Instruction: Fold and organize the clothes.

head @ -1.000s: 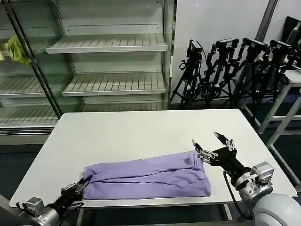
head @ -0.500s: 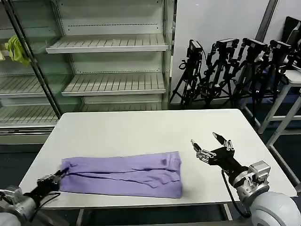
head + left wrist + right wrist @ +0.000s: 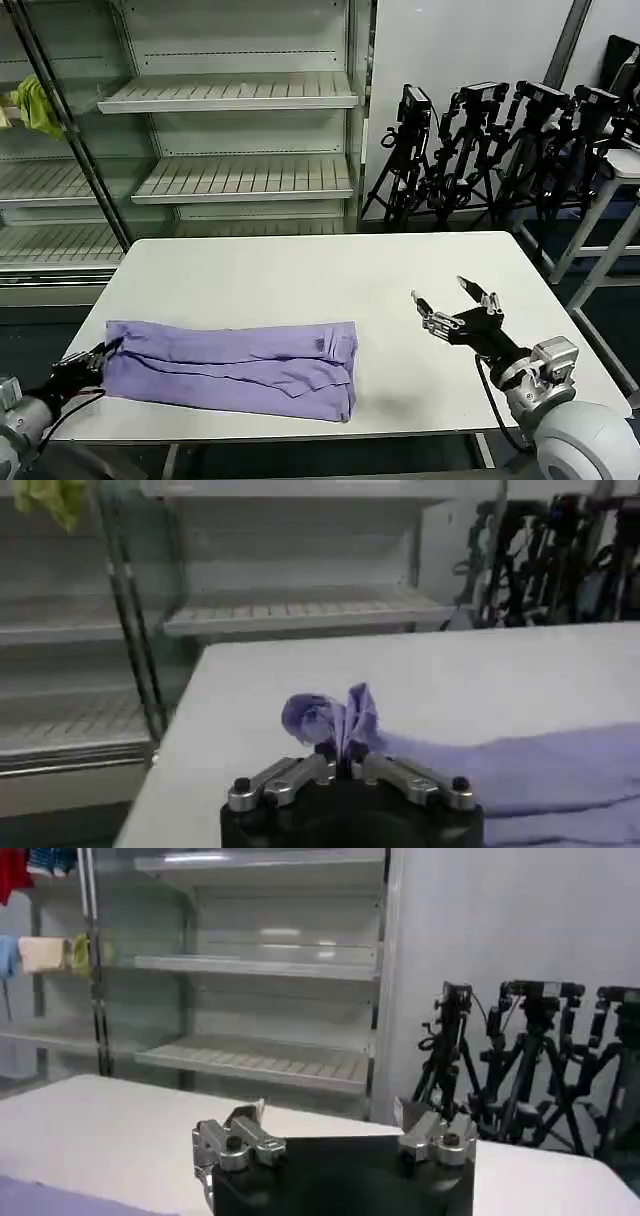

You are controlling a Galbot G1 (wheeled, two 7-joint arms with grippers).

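The T-shirt (image 3: pixel 235 369) lies folded along the table's (image 3: pixel 300 280) near edge, its left end pinched by the left gripper (image 3: pixel 88 357), while the right gripper (image 3: pixel 455 305) hovers beside it with fingers spread.

Soft matt cloth T-shirt (image 3: pixel 235 368) on smooth table (image 3: pixel 300 280).

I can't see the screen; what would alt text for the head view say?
A folded lavender T-shirt lies on a white table, its left end pinched by the robot's left end effector at the table's edge. The right end effector hovers open, apart from the shirt.
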